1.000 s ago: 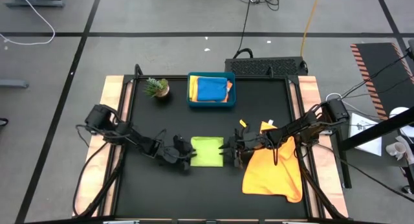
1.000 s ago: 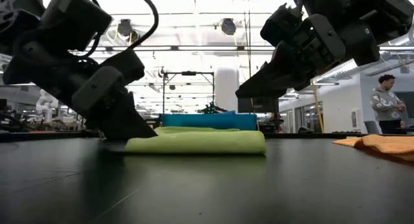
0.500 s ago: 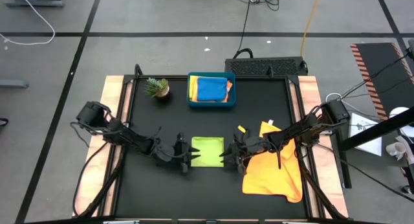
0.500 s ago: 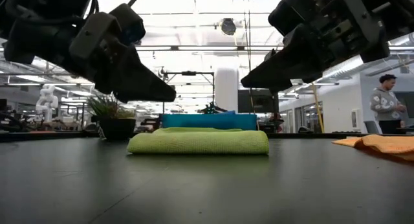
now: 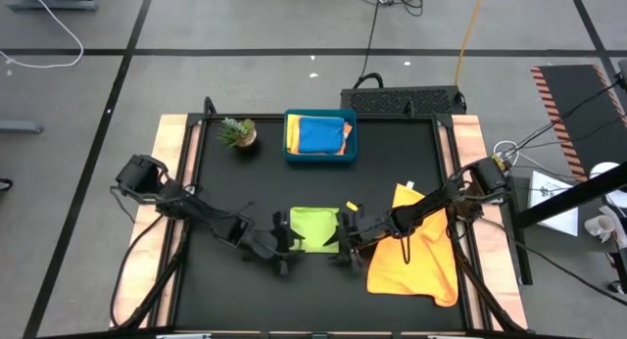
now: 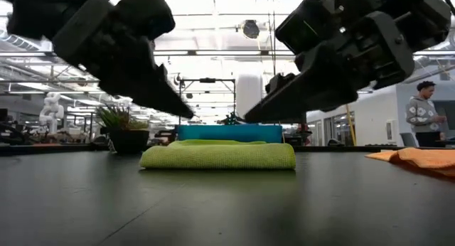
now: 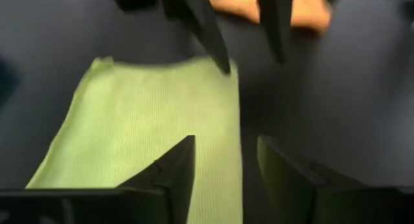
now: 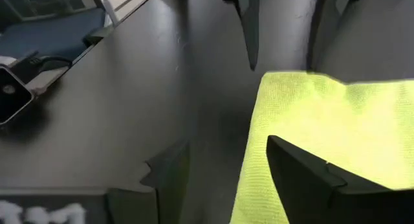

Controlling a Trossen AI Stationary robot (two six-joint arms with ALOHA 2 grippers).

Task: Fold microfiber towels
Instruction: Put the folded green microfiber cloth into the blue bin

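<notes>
High view: folded lime green microfiber towel (image 5: 313,228) lies mid-table; left gripper (image 5: 280,251) and right gripper (image 5: 338,248) flank its near corners; orange cloth (image 5: 416,254) spread at right; teal rectangular tray (image 5: 319,155) holds blue towel (image 5: 319,135).
Low view: both grippers above towel, apart from it.
Wrist views: both claws released, empty.

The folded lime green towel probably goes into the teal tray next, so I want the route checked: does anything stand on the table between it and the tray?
Nothing visible does. Between the lime green towel and the teal tray lies only bare table. The potted plant stands off to the side of that path.
</notes>
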